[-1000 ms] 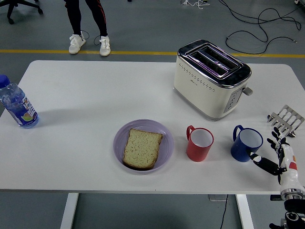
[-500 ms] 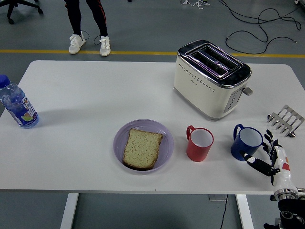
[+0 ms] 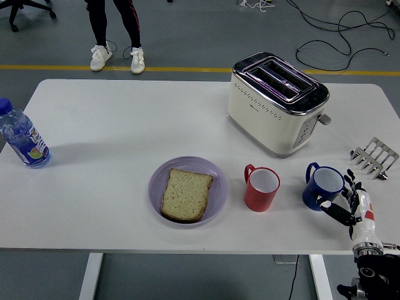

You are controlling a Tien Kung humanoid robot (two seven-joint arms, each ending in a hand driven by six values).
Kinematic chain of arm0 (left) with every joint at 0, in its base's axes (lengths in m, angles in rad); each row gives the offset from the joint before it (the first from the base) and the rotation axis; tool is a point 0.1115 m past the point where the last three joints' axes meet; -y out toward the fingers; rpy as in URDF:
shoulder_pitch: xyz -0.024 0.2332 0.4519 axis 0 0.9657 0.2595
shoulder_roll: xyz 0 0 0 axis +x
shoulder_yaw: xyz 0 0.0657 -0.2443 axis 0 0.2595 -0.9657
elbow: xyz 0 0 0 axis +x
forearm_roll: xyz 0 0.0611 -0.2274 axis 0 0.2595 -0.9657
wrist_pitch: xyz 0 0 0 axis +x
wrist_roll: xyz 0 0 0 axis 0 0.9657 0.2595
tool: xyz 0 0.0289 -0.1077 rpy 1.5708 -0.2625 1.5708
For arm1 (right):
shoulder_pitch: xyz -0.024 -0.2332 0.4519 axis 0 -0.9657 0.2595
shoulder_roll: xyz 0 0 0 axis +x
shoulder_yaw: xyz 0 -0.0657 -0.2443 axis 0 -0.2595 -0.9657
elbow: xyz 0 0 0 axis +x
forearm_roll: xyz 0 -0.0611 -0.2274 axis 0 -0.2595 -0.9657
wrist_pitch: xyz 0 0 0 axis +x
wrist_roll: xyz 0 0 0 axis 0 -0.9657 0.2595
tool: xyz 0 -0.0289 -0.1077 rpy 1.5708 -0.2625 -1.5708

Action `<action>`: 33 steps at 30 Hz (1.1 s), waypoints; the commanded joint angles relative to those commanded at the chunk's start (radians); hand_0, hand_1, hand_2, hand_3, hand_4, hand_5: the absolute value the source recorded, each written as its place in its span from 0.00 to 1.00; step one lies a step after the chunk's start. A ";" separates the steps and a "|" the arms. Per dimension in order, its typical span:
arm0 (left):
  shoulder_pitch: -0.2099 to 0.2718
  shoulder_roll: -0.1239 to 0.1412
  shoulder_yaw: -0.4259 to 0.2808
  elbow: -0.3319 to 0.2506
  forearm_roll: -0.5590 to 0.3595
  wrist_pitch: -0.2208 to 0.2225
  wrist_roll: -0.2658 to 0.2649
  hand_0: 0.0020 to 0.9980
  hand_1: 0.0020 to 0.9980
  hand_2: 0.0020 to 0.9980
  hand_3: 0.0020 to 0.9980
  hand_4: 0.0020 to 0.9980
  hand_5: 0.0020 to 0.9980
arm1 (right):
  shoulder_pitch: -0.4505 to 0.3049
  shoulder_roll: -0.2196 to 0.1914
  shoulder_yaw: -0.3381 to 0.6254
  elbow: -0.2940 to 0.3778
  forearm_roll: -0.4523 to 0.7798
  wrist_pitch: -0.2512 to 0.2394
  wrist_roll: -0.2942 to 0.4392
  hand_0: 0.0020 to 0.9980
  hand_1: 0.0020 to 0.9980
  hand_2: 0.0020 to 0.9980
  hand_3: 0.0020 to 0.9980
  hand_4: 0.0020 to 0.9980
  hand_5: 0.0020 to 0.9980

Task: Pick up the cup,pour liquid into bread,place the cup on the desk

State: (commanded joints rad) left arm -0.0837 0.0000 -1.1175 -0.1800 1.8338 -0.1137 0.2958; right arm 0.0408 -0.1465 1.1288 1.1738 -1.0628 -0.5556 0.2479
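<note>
Where the white table (image 3: 112,131) meets its left edge, a blue-capped water bottle (image 3: 22,139) stands upright, well apart from everything else. Near the front centre sits a lilac plate (image 3: 217,181) holding one slice of bread (image 3: 186,194). Just right of the plate stands a red mug (image 3: 262,187), upright, handle facing left. Behind the mug, toward the far side, is a cream two-slot toaster (image 3: 275,103) with a chrome top. Right of the red mug stands a blue cup (image 3: 323,187), upright on the table, handle to its left. Immediately right of the cup is the right hand (image 3: 354,201), fingers spread and holding nothing; its thumb reaches to the cup's lower side, though contact cannot be confirmed. A metal toast rack (image 3: 375,157) sits beyond the hand, near the right edge. A person's legs and white shoes (image 3: 116,58) show past the far edge.
</note>
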 joint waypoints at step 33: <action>-0.003 0.000 0.003 0.000 -0.001 0.000 -0.001 0.66 0.69 0.71 0.59 0.30 0.88 | 0.089 0.019 -0.062 -0.088 0.086 -0.022 0.021 0.93 0.84 0.94 0.95 1.00 0.19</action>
State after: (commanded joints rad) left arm -0.0866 0.0000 -1.1149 -0.1800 1.8332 -0.1137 0.2948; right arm 0.1294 -0.1277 1.0668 1.0854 -0.9772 -0.5780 0.2687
